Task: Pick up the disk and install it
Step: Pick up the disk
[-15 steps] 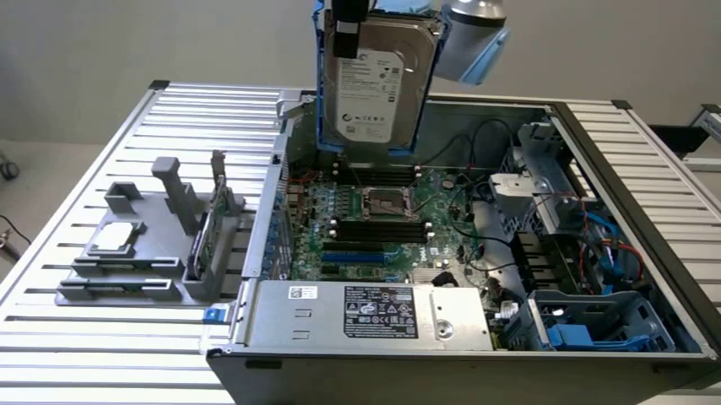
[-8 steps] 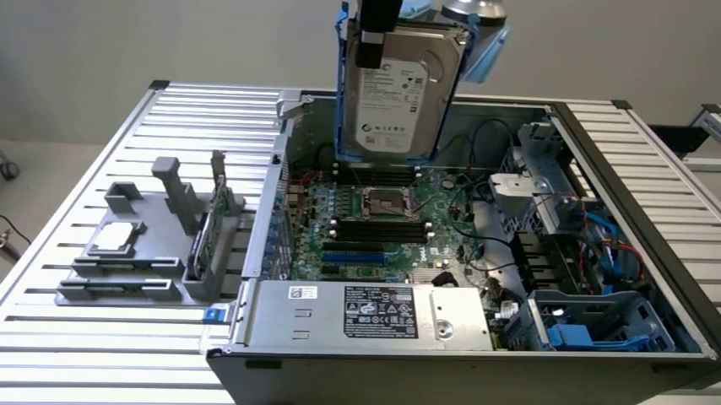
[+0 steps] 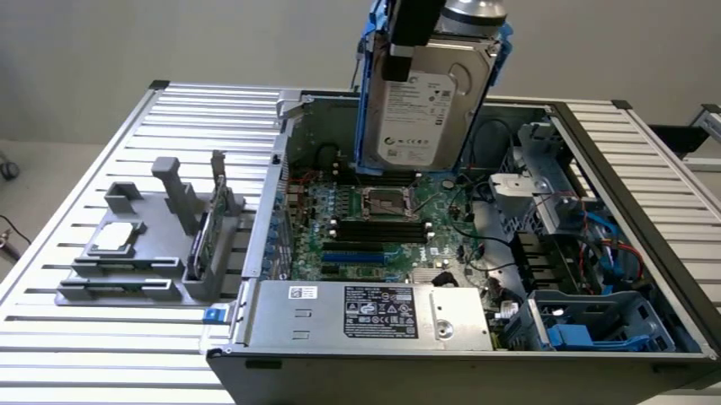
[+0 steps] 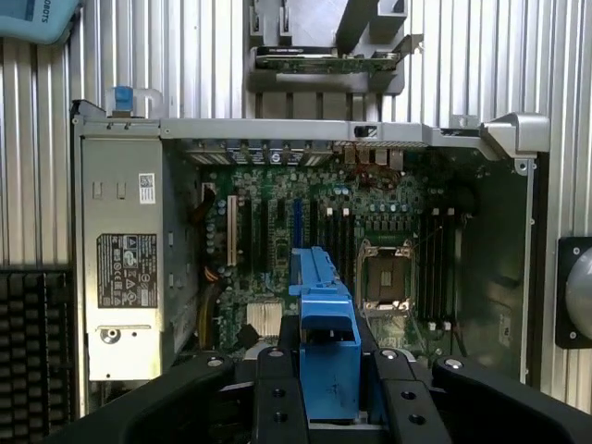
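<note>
Currently tool (image 4: 331, 400) w/ disk (image 3: 423, 110) held upright abv open PC case (image 3: 631, 177).

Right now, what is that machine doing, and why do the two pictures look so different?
It is a robot arm with a gripper, its grabbing hand. One picture comes from a camera off the arm; the other from a camera on its wrist, looking down. On the slatted table lies an open computer, and a grey holder stands at the exterior view's left. The gripper holds the disk, a silver drive with blue rails, in the air above the computer's green circuit board.
</note>
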`<act>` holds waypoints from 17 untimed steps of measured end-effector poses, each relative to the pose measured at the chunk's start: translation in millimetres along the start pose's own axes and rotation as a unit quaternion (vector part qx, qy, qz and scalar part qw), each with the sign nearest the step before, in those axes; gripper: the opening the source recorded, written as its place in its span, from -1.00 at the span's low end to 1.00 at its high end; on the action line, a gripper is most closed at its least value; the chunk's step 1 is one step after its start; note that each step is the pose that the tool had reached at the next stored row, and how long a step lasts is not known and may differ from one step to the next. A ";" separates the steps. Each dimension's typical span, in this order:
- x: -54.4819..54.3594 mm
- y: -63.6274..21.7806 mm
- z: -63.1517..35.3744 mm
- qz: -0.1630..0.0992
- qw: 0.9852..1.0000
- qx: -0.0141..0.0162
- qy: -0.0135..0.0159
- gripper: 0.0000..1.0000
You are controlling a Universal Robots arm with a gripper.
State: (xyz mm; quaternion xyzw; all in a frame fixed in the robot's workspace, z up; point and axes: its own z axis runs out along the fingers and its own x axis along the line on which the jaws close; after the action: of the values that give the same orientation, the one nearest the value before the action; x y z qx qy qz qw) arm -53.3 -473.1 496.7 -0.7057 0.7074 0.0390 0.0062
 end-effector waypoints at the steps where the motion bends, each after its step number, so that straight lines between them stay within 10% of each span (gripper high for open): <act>1: 2.4 -2.6 -0.2 0.000 1.000 0.000 0.000 -0.36; 17: 41.6 -45.3 -3.2 0.000 1.000 0.003 0.000 -0.36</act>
State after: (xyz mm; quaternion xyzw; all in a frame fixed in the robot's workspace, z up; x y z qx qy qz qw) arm -8.0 -514.9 495.1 -0.7058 0.7074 0.0367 0.0084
